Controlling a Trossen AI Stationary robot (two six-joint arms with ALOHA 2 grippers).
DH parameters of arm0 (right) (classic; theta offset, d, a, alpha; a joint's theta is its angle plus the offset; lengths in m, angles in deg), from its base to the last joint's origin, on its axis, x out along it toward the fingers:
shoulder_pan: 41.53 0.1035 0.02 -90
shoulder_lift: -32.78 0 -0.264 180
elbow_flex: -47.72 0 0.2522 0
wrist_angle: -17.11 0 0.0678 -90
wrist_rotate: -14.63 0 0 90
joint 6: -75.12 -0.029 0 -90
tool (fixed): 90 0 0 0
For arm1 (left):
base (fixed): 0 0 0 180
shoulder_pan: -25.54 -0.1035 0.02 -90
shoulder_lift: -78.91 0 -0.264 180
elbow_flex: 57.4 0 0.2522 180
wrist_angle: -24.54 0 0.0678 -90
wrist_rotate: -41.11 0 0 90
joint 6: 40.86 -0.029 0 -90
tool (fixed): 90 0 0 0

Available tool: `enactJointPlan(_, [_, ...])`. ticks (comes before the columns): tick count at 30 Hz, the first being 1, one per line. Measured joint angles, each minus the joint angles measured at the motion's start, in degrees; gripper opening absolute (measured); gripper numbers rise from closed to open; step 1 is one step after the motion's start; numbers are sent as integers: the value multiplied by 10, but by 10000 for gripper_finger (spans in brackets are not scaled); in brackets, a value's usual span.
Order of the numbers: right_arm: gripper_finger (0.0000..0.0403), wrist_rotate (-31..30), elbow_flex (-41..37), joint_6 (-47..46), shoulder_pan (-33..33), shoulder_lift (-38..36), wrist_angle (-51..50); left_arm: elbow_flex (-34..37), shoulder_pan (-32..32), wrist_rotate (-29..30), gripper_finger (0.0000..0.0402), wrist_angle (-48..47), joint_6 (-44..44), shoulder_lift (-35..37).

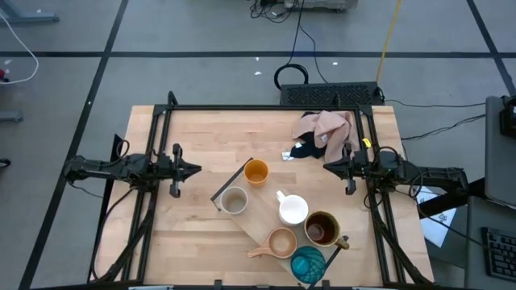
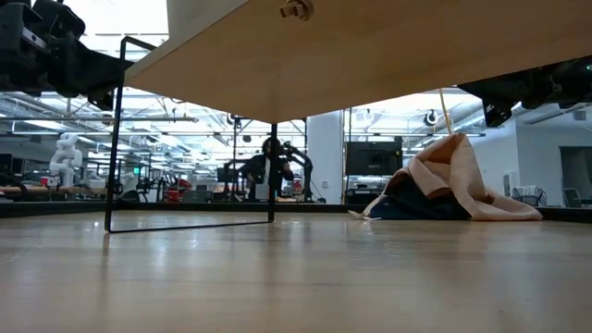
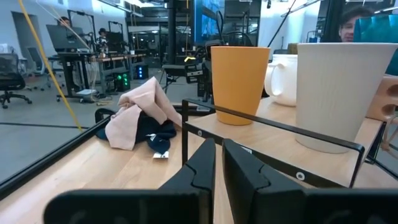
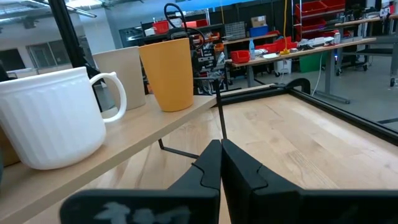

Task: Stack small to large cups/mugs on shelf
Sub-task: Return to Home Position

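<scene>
The light wood shelf point(image 1: 255, 222) lies slantwise on the table's near middle, raised on thin dark end rails point(image 2: 116, 139). Several cups stand on it by their bases, side by side: orange cup point(image 1: 256, 171), beige-grey cup point(image 1: 235, 200), white handled mug point(image 1: 293, 210), dark brown mug point(image 1: 322, 229), tan handled cup point(image 1: 281, 242) and teal cup point(image 1: 308, 263). My left gripper point(image 1: 197, 169) hangs level at the table's left, shut but for a thin slit point(image 3: 219, 163), with nothing in it. My right gripper point(image 1: 326, 167) hangs level at the right, shut point(image 4: 221, 163), with nothing in it.
A pink cloth point(image 1: 332, 129) lies crumpled over a navy cloth point(image 1: 306, 150) at the table's far right, just beyond my right gripper. A black frame point(image 1: 258, 107) runs along the table's far edge and sides. Bare tabletop point(image 1: 193, 234) lies left of the shelf.
</scene>
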Motion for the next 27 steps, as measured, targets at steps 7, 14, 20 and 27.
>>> enactJointPlan(7, [0, 0, 0, 0, 0, 0, 0, 0, 0, 0, 31, 3, 0, 0])
enactJointPlan(14, [0, 0, 0, 0, 0, 0, 0, 0, 0, 0, 31, 4, 0, 0])
enactJointPlan(20, [0, 0, 0, 0, 0, 0, 0, 0, 0, 0, 31, 4, 0, 0])
enactJointPlan(27, [0, -2, 1, 40, 0, 0, -7, 0, 0, 0, 31, 5, 0, 0])
